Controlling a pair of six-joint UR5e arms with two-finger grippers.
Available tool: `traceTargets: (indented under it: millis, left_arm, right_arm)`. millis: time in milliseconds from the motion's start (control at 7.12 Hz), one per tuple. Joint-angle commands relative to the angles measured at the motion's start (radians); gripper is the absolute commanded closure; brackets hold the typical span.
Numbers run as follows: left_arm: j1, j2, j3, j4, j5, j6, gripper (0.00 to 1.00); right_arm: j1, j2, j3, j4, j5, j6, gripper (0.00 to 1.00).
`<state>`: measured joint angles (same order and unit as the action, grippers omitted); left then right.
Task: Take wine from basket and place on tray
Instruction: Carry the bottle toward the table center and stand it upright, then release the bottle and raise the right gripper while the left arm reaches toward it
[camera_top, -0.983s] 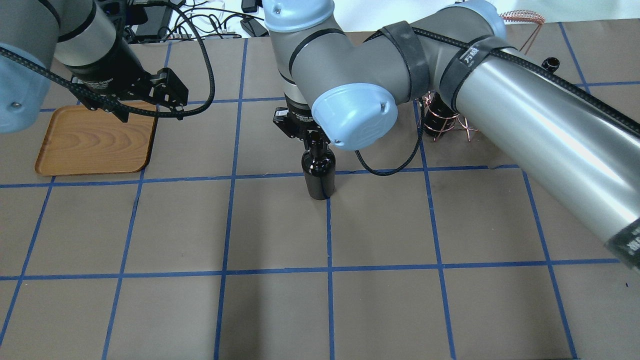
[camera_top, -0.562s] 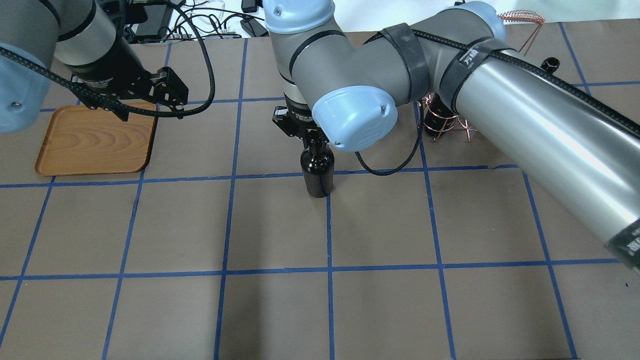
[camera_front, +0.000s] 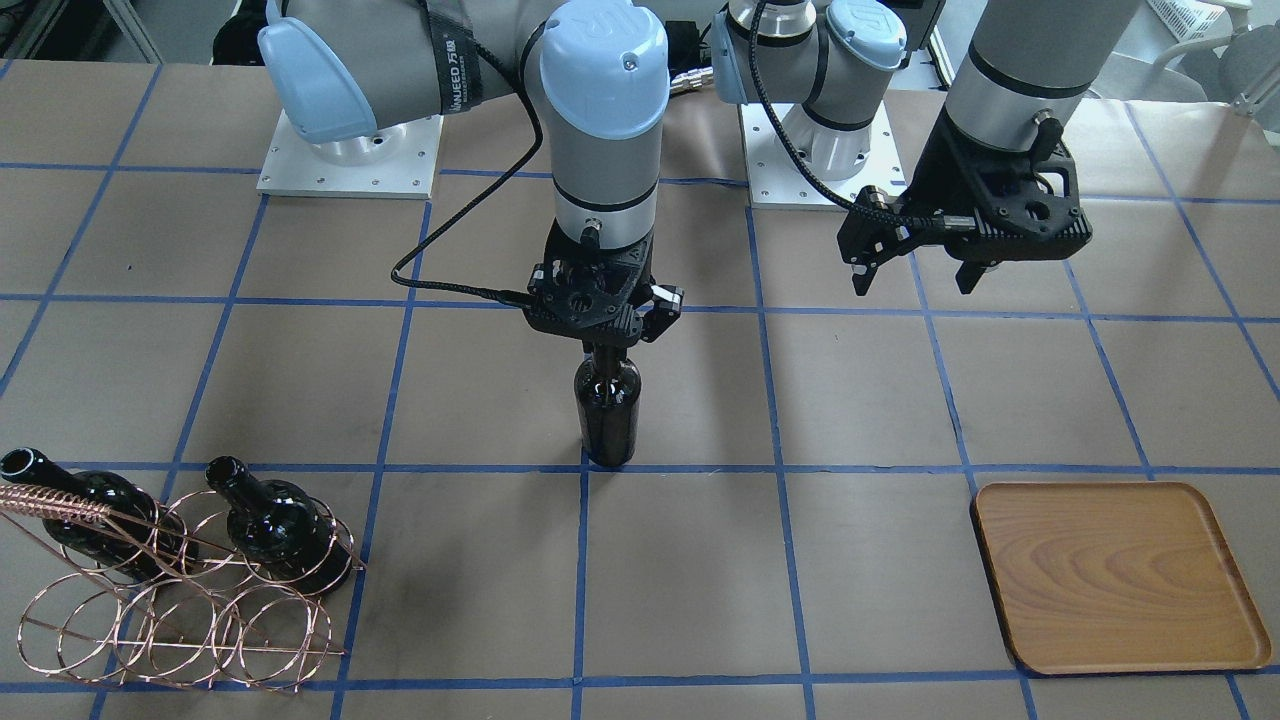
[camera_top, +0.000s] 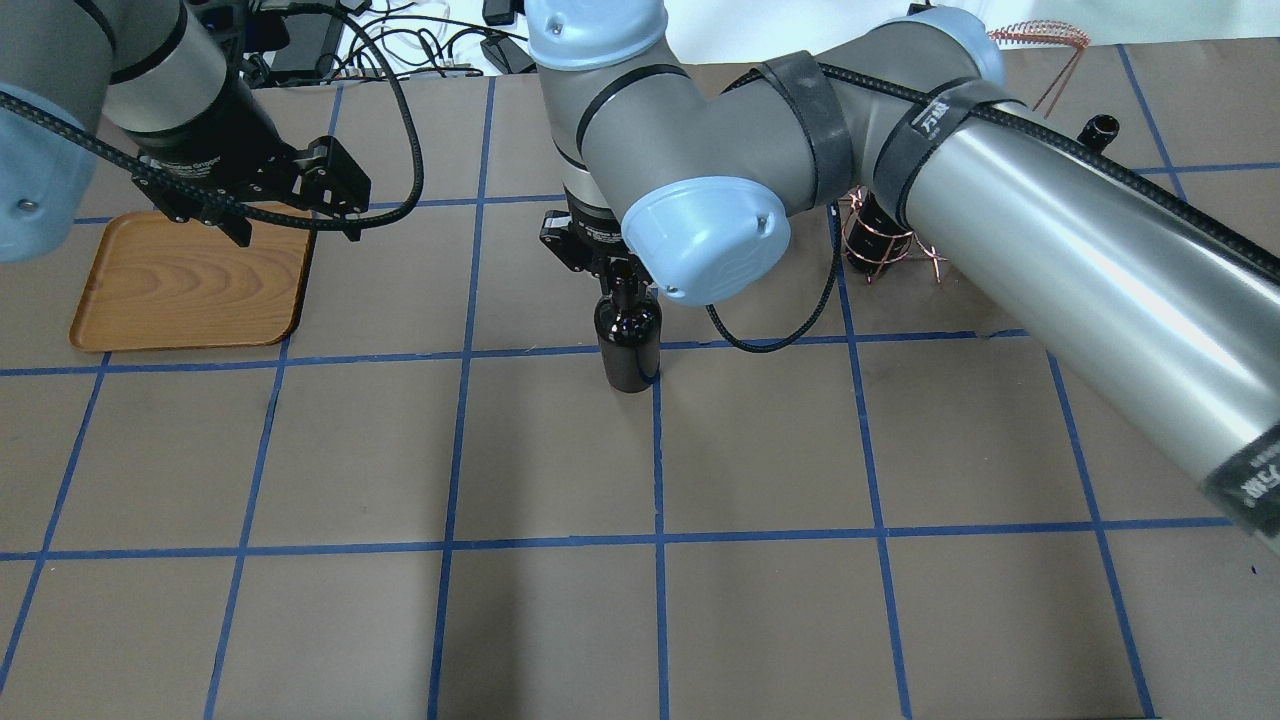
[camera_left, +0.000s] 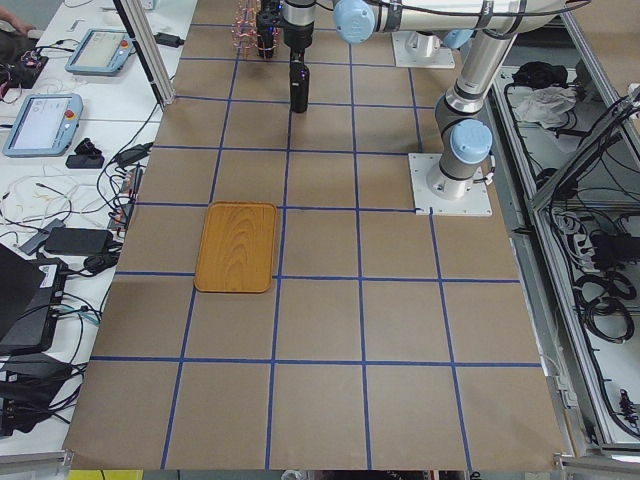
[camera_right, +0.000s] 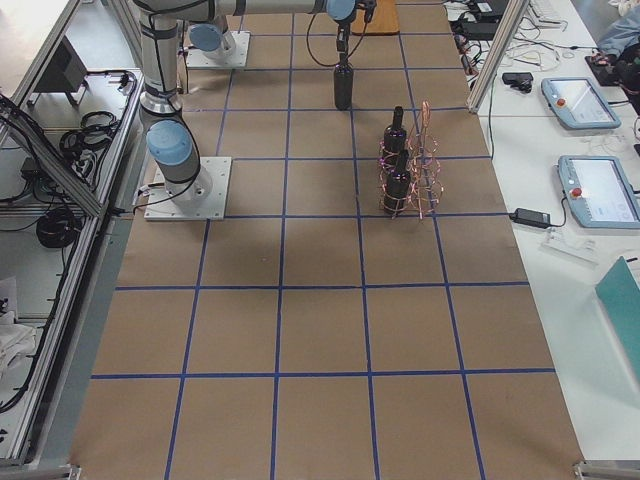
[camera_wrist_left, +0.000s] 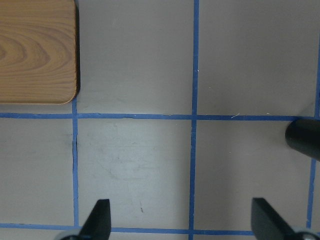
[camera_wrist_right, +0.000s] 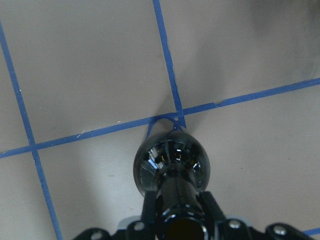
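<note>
Right gripper (camera_front: 600, 350): fingers closed on the neck of the wine (camera_front: 607, 412), wrist pointing straight down.
Wine: upright, at a blue tape crossing (camera_front: 583, 468) in the middle of the table (camera_front: 900, 400). Whether its base touches the table cannot be told.
Left gripper (camera_front: 913, 285): fingers spread wide, holding nothing. Hangs above the table between wine and tray (camera_front: 1120, 575), nearer the robot.
Tray: flat on the table, well apart from the wine, on the robot's left.
Basket (camera_front: 180, 620): well apart on the robot's right, with two more bottles (camera_front: 270, 520) held in its loops.
</note>
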<state>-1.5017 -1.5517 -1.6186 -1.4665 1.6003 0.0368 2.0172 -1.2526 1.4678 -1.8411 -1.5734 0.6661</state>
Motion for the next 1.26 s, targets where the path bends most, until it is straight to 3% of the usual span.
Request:
traceTargets:
  millis: [0,562,1124]
  left_arm:
    - [0.015,-0.001,-0.001,-0.002,0.000,0.000,0.00]
    - [0.015,-0.001,-0.001,-0.003,0.003,0.003,0.00]
    - [-0.012,-0.027,0.011,0.011,-0.006,-0.017,0.00]
  right_arm:
    - [0.000,0.004,0.000,0.000,0.000,-0.014,0.01]
    - [-0.009,-0.080,-0.012,0.026,0.003,-0.014,0.00]
    - [-0.162,-0.223,-0.014,0.210,-0.011,-0.256,0.00]
